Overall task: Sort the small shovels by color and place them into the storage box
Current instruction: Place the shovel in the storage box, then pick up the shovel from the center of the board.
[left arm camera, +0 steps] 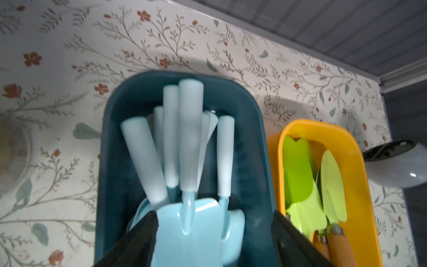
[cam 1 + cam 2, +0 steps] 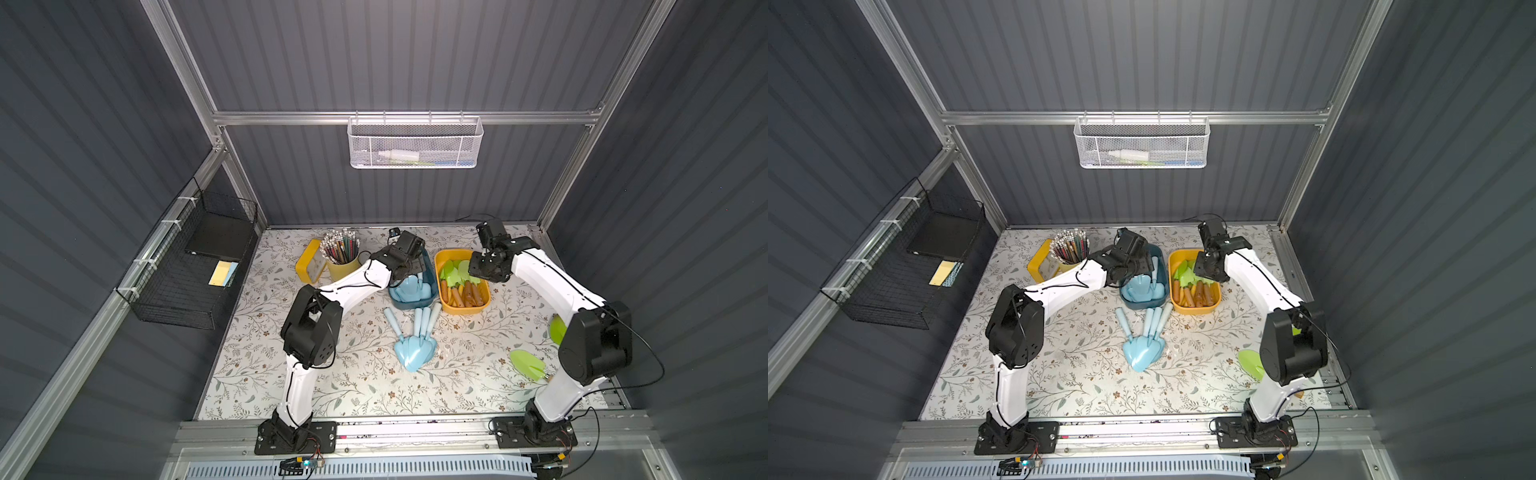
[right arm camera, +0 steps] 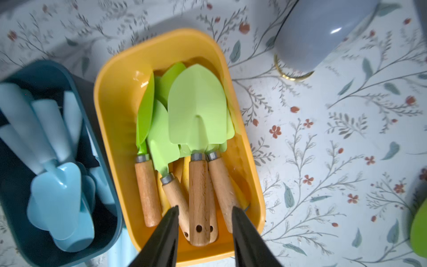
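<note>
As the left gripper (image 1: 215, 213) is spread wide over blue shovels (image 1: 190, 138) in the blue box (image 1: 254, 138), and the right gripper (image 3: 205, 207) parted over green shovels (image 3: 196, 104) in the yellow box (image 3: 115, 104), straight lifts are advised.

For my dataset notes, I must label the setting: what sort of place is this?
Probably a lab test booth dressed like a small shed: grey ribbed wall panels in an aluminium frame, a floral table cover, and a hanging white mesh basket.
</note>
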You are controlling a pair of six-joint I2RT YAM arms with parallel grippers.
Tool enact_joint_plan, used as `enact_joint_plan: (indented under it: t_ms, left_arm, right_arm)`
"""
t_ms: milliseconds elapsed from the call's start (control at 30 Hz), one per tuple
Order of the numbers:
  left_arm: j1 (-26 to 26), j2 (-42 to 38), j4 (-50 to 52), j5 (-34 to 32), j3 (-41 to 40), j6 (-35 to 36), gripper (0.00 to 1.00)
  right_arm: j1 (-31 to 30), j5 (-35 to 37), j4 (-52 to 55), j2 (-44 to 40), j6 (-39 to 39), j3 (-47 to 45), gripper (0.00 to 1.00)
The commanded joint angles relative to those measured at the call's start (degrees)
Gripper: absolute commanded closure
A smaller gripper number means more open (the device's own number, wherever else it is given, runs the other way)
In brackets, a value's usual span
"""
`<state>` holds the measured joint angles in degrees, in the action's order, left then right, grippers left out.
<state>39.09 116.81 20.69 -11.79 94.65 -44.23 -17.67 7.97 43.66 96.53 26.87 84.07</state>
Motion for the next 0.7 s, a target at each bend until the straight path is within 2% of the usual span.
enact_joint_plan:
  t_ms: [0, 167, 367, 567, 667]
  left_arm:
    - [2.84, -3.81, 1.68, 0.68, -4.0, -2.85, 0.22]
    - [8.31, -4.33, 1.72, 3.97, -8.1, -2.81, 0.26]
    - [13.93, -3.11, 1.81, 5.98, -8.52, -1.02, 0.29]
    - [16.93, 0.65, 2.87, 6.32, -6.13, -0.34, 0.32]
    - [17.63, 0.78, 4.32, 4.48, -5.55, -1.27, 0.32]
  right_arm:
    - [1.14, 2.02, -2.36, -1.5, 2.55, -1.04, 0.57]
    - [1.87, -1.13, -3.38, -1.53, 3.65, -3.07, 0.58]
    - [1.94, -3.18, -3.84, -1.3, 4.09, -5.08, 0.59]
    - [2.2, -3.24, -4.17, -2.04, 3.87, -6.71, 0.59]
    - [2.46, -3.23, -4.32, -2.55, 3.72, -7.41, 0.59]
